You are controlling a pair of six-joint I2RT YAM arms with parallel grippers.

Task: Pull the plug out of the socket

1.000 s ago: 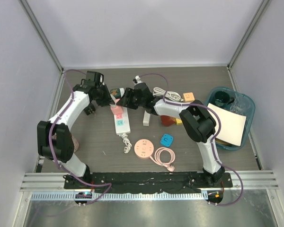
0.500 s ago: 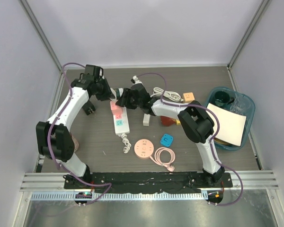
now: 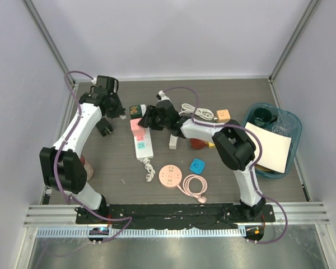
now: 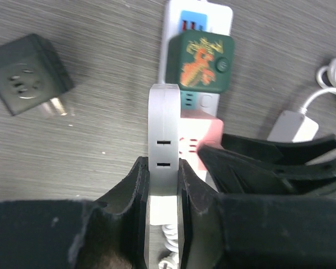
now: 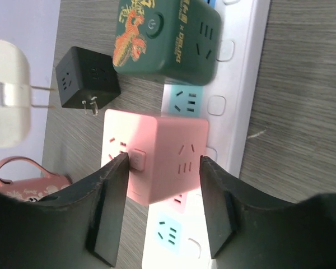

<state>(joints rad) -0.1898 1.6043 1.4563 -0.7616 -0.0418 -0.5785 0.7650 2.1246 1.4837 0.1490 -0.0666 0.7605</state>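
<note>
Plainly, the white plug (image 4: 163,120) is out of the socket. The left gripper (image 4: 162,163) has its jaws pinched on the plug's flat sides. In the right wrist view its two metal prongs are bare in the air, apart from the power strip (image 3: 144,147). From above, the left arm reaches over the far left part of the desk (image 3: 117,168), with its jaws left of the strip's far end.

The right gripper (image 5: 163,158) is down on the strip, its jaws set against opposite sides of the pink cube adapter (image 5: 168,179) — a grip on the cube itself, which sits plugged into the strip. Just beyond it on the same strip is a dark green cube adapter (image 4: 204,61) with an orange figure printed on top.

A black cube adapter (image 4: 28,73) lies on its side on the desk, left of the strip and not touching it, prongs showing. A pink mug (image 5: 22,179) is partly visible at the edge of the right wrist view.

Nearer the arm bases:
- the strip's coiled white cable (image 3: 149,168)
- a round pink socket hub (image 3: 170,176) with its looped pink cord
- a small blue square block (image 3: 197,165)

At the right side a teal bin (image 3: 291,126) holds a white sheet — well apart from the strip.
</note>
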